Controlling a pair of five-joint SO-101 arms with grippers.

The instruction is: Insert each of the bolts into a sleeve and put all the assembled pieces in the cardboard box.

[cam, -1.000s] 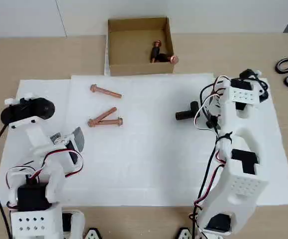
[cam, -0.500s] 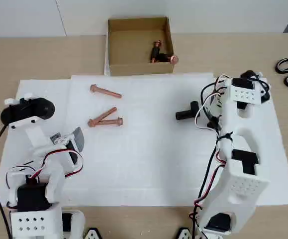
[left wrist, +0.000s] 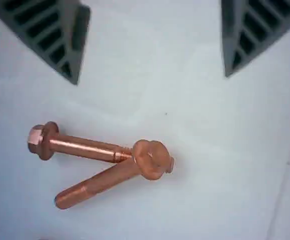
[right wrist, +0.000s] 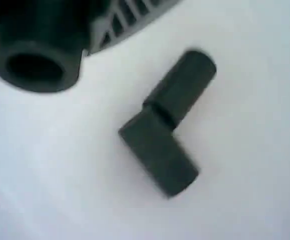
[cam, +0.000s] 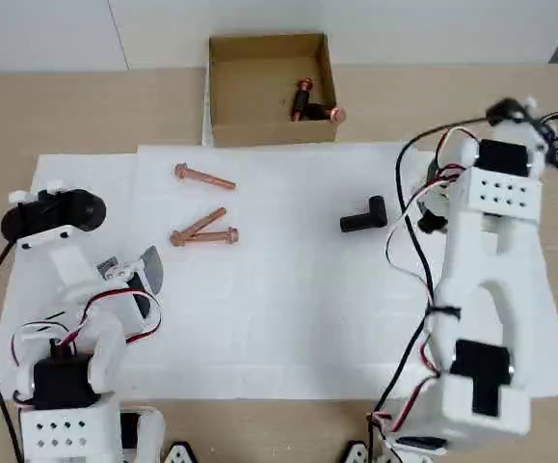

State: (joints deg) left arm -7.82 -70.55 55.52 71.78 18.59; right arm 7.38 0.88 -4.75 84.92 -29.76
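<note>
Foam-covered bench point(cam: 86, 106): left claw point(left wrist: 150, 40) spread over crossed bolts point(left wrist: 84, 146) toward left edge, seemingly for a pick; right claw point(right wrist: 49, 30) clenched on a sleeve point(right wrist: 34, 67), bore exposed to receive one; cardboard box point(cam: 254, 92) at far edge.

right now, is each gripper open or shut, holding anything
left gripper: open, holding nothing
right gripper: shut on a black sleeve
</note>
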